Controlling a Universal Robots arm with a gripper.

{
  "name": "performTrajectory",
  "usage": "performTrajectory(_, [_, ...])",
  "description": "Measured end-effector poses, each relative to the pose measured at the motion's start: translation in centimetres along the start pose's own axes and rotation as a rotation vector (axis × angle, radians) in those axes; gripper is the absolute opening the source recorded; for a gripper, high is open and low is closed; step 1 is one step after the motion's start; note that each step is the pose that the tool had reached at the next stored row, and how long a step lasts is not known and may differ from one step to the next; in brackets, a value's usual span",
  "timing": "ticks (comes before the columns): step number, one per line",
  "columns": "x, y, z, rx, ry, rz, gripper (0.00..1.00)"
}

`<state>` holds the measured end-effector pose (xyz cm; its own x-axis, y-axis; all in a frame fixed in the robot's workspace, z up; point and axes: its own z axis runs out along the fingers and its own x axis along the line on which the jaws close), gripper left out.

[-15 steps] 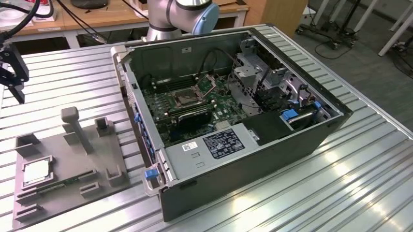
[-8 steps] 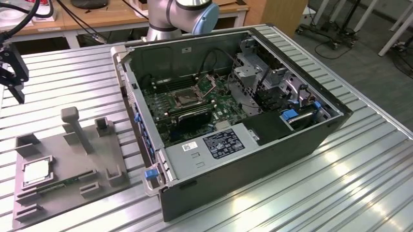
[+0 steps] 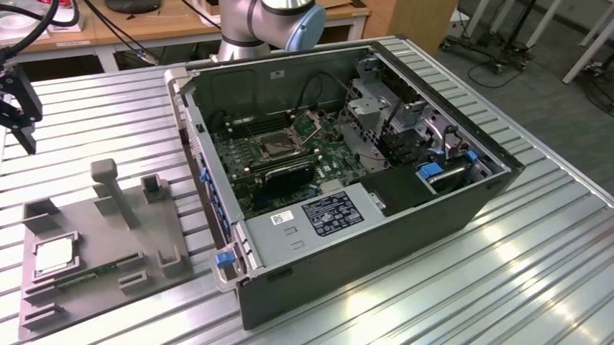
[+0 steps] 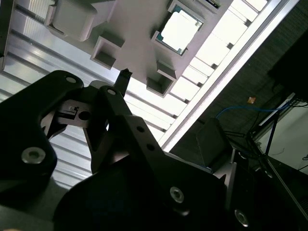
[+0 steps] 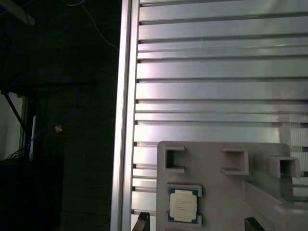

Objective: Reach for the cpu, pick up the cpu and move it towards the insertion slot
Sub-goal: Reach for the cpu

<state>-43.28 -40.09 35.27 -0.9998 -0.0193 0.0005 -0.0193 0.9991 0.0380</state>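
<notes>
The cpu is a small silvery square chip lying flat in a recess of the grey tray at the exterior view's left; it also shows in both wrist views. My gripper hangs open above the table, over the tray and just clear of the chip. In the first wrist view its two dark fingertips stand wide apart on either side of the cpu. The insertion slot, a metal-framed socket with a dark centre, sits on the green board inside the open computer case.
The tray carries upright grey posts and small holders around the chip. The slatted metal table ends at an edge rail close beside the tray. Drive cages and cables crowd the case beside the socket.
</notes>
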Motion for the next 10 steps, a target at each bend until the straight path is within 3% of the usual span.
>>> performTrajectory(10, [0.02,0.00,0.00,0.0000,0.0000,0.000,0.82])
